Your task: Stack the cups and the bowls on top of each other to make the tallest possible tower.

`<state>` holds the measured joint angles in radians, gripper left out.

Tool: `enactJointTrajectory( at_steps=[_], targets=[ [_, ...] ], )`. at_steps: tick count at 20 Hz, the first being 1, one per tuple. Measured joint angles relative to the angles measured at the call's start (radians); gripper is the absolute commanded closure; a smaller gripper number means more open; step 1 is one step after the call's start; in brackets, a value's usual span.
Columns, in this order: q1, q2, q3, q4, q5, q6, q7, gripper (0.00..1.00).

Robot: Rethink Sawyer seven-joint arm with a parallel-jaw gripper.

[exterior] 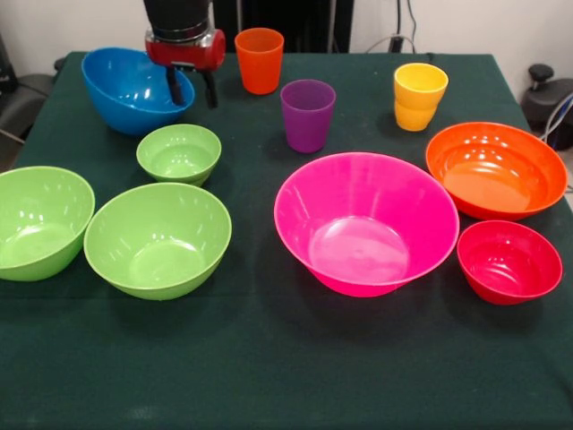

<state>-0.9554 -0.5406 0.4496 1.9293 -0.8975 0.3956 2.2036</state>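
My gripper (192, 90) hangs open at the back left, its fingers straddling the right rim of the blue bowl (130, 90). The orange cup (260, 60), purple cup (307, 115) and yellow cup (419, 96) stand upright along the back. A small lime green bowl (179, 154) sits just in front of the blue one, and two larger green bowls (36, 222) (158, 240) lie at the front left. The big pink bowl (365, 222) is in the middle, with the orange bowl (495, 170) and small red bowl (508, 262) on the right. No tower shows: each piece stands alone.
A dark green cloth (269, 376) covers the table, with a wide bare strip along its front edge. Dark equipment (548, 98) stands off the table's right side.
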Motion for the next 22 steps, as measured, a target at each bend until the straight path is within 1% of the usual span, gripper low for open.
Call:
enactJointTrajectory(
  at_steps=[5, 11, 17, 22],
  targets=[
    [0.000, -0.036, 0.000, 0.000, 0.000, 0.000, 0.000, 0.00],
    [-0.001, -0.062, -0.001, -0.001, 0.000, 0.000, 0.000, 0.00],
    [0.018, -0.049, -0.009, -0.020, 0.000, 0.000, 0.000, 0.00],
    [0.064, -0.023, -0.027, -0.062, -0.010, 0.000, 0.000, 0.00]
  ],
)
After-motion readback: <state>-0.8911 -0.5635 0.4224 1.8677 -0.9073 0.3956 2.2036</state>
